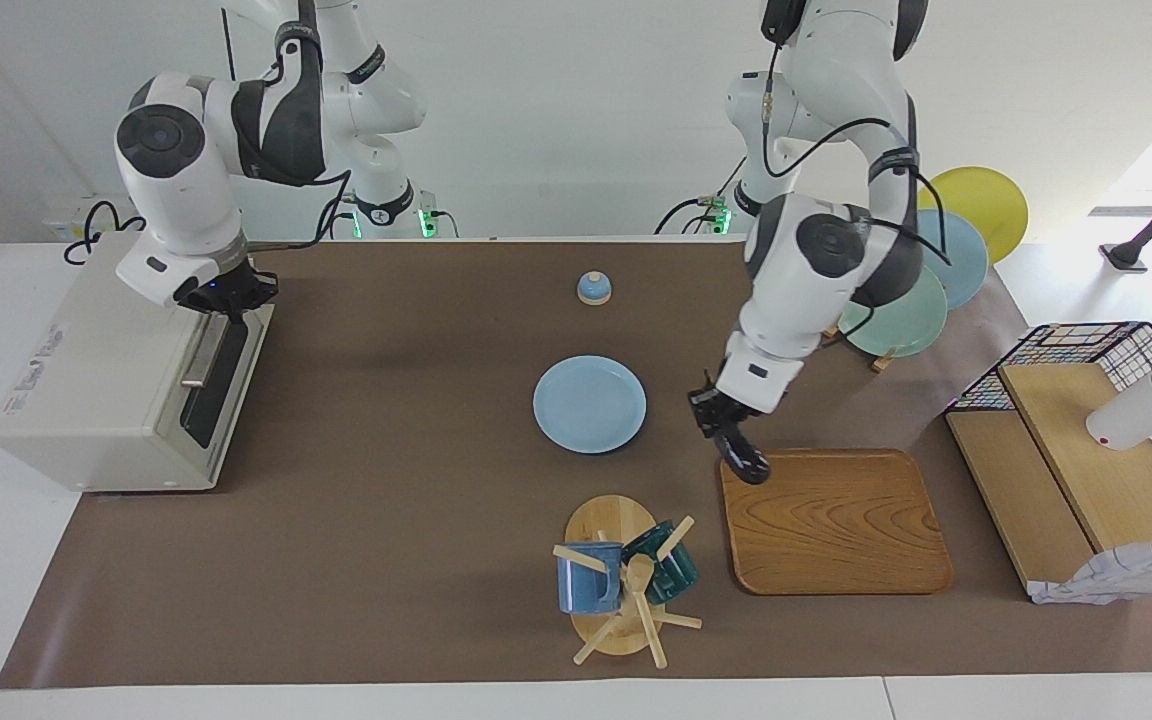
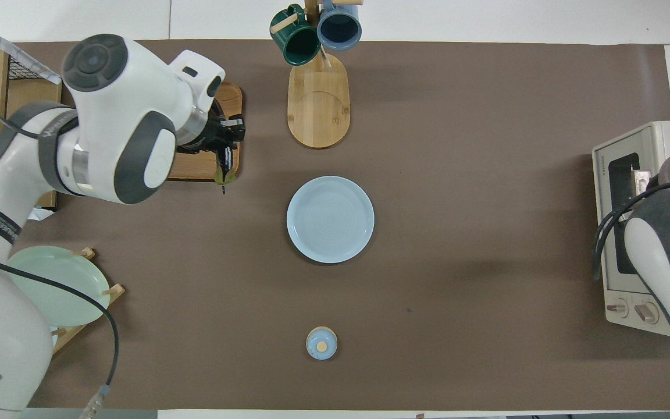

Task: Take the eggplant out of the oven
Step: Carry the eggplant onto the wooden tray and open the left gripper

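Observation:
The eggplant is dark and glossy. My left gripper is shut on its upper end and holds it hanging over the corner of the wooden tray that lies toward the blue plate. It also shows in the overhead view under the left gripper. The cream oven stands at the right arm's end of the table with its dark glass door looking closed. My right gripper is at the robot-side end of the door's metal handle. The oven also shows in the overhead view.
A light blue plate lies mid-table. A mug tree with a blue and a green mug stands farther from the robots. A small bell sits near the robots. A plate rack and a wire basket on a wooden shelf stand at the left arm's end.

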Tool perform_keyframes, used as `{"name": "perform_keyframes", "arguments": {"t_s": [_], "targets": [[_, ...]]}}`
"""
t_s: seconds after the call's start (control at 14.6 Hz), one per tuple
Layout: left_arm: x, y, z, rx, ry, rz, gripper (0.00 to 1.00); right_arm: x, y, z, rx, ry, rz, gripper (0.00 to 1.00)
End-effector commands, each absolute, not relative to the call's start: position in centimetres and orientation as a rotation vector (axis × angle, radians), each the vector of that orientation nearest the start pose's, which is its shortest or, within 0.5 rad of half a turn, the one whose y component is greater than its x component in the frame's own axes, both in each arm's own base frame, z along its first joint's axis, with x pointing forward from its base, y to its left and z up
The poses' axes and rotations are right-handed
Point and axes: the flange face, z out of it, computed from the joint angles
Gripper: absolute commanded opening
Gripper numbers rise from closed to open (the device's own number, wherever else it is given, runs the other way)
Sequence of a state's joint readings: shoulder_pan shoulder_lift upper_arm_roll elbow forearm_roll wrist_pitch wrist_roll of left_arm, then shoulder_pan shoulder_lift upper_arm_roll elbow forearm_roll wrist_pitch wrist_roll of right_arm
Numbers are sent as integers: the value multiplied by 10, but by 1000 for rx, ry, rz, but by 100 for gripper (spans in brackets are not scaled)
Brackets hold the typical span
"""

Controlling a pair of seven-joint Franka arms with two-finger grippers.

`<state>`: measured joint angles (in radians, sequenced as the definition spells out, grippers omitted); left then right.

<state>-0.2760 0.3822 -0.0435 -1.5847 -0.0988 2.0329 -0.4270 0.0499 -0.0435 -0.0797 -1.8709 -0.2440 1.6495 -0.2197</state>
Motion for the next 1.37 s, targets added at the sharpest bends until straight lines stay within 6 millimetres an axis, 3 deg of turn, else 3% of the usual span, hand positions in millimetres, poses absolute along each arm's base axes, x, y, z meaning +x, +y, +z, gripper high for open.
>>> {"name": "perform_keyframes", "arguments": {"t_s": [0.0,0.07,0.21,0.27,0.34,0.55,0.75,0.82,0.89,1.3], "targets": [[677,-155,407,-3257,-151,-44,0,535,-34,561,-3253,-358,296,3],[692,-140,398,-3233,-95,-67,0,540,-31,568,-3212,-327,309,5],[726,-118,369,-3182,-76,-139,0,544,-25,574,-3135,-242,278,33],[736,-105,357,-3173,-75,-198,0,544,-24,573,-3129,-226,278,70],[740,-87,352,-3166,-73,-256,0,543,-22,573,-3128,-229,280,100],[728,-88,325,-3159,4,-246,0,542,-24,575,-3145,-100,269,100],[724,-90,324,-3159,13,-260,0,538,-22,585,-3147,-106,237,100],[723,-90,323,-3159,13,-248,17,538,-23,585,-3148,-104,235,100],[723,-90,325,-3157,14,-241,99,539,-24,583,-3149,-104,238,100],[720,-95,330,-3156,25,-164,100,535,-26,586,-3145,-104,235,100]]}}
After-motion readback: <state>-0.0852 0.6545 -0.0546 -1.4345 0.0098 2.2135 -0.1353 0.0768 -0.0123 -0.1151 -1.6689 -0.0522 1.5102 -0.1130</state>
